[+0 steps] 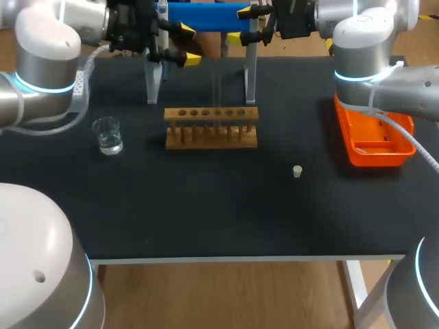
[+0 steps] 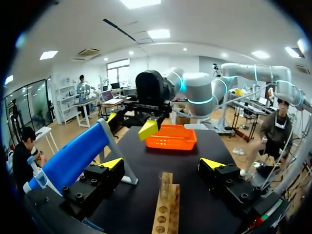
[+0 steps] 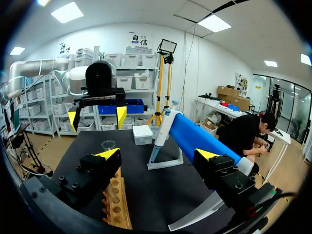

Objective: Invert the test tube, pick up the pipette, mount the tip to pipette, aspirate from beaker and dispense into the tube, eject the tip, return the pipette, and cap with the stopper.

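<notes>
Black table [image 1: 206, 219] held one rack [image 1: 211, 128], one beaker [image 1: 108, 135], one stopper [image 1: 297, 171] — left gripper [image 2: 163, 165] and right gripper [image 3: 157, 155] gaped wide, empty, rack below both.

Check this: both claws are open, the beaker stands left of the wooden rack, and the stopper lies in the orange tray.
Wrong on the stopper: the head view shows it on the table, between the wooden rack and the orange tray. The rest stands: left claw and right claw open, beaker left of the rack.
</notes>
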Available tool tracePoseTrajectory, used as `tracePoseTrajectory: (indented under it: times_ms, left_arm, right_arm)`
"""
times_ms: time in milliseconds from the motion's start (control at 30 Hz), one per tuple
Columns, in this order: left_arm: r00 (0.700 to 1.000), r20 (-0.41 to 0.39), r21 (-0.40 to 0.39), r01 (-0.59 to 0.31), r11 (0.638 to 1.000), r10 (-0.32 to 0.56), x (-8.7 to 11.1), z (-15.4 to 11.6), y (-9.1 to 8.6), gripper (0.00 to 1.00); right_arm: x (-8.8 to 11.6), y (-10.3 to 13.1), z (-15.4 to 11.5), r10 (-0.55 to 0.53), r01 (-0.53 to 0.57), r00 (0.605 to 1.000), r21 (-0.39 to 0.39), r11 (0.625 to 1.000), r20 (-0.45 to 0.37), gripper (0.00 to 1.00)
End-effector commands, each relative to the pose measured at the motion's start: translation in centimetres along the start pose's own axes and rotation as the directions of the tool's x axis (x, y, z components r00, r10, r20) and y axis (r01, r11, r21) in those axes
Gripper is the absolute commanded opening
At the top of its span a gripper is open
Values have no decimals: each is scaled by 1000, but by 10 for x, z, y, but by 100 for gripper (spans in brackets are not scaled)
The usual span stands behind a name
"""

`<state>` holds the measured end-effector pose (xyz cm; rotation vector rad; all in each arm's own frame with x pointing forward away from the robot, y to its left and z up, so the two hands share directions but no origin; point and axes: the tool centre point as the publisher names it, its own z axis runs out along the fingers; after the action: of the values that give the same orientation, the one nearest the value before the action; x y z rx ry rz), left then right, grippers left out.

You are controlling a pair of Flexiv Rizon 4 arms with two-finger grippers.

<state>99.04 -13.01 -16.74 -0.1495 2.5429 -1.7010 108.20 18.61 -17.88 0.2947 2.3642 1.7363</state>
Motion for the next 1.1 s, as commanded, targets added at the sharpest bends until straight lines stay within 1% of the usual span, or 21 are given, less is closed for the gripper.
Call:
tracePoseTrajectory:
  times_ms: [33,167,300,533,733,900,1100]
  left_arm:
    - [999,-50,-10,-3,1000,2,-1,7,2,100]
    - [1000,16,-39,4,999,-3,0,14,10,100]
    - [998,58,-49,11,999,-8,0,18,14,100]
    - [998,64,-51,12,999,-9,6,30,21,100]
    - [997,68,-75,29,997,-23,8,41,32,100]
    - [997,72,-85,38,996,-32,6,47,41,100]
    - [997,63,-99,40,994,-33,-1,55,50,100]
  right_arm:
    - [0,1,-1,0,0,1000,3,1000,0,100]
    - [0,1,-1,0,0,1000,3,1000,0,100]
    - [0,1,-1,0,0,1000,3,1000,0,100]
    - [0,1,-1,0,0,1000,3,1000,0,100]
    - [0,1,-1,0,0,1000,3,1000,0,100]
    - [0,1,-1,0,0,1000,3,1000,0,100]
    - [0,1,-1,0,0,1000,3,1000,0,100]
